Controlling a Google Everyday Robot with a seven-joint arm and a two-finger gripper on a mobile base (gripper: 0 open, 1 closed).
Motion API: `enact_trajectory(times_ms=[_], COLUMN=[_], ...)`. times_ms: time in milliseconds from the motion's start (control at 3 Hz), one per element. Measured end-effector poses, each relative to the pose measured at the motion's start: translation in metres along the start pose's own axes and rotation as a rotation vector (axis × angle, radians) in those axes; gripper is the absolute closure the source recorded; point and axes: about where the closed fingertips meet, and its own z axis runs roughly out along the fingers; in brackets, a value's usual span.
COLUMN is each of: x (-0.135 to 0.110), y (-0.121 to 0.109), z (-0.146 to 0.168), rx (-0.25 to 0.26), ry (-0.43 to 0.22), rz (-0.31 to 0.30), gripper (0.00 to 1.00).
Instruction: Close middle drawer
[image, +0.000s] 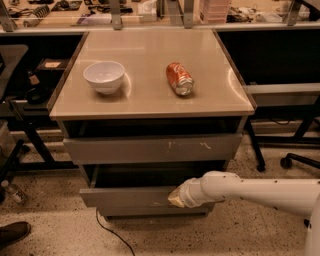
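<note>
Middle drawer (125, 196), under the scratched drawer front (150, 148), sticks out a good bit, so the closing's mostly left to do. Pincer (175, 198) is up against its front panel; can't tell its state.

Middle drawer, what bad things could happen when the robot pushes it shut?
The gripper is at the front of the middle drawer, a bit right of centre, so the drawer might twist and get stuck. A hard push could also shake the cabinet, and the can lying on its side on the cabinet top might roll off.
</note>
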Motion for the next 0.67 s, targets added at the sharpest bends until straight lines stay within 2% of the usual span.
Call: enact_trajectory(times_ms=[667], x=[0.0000], y=[0.0001], z=[0.0001], rx=[0.000], ry=[0.000], rz=[0.000], gripper=[0.12])
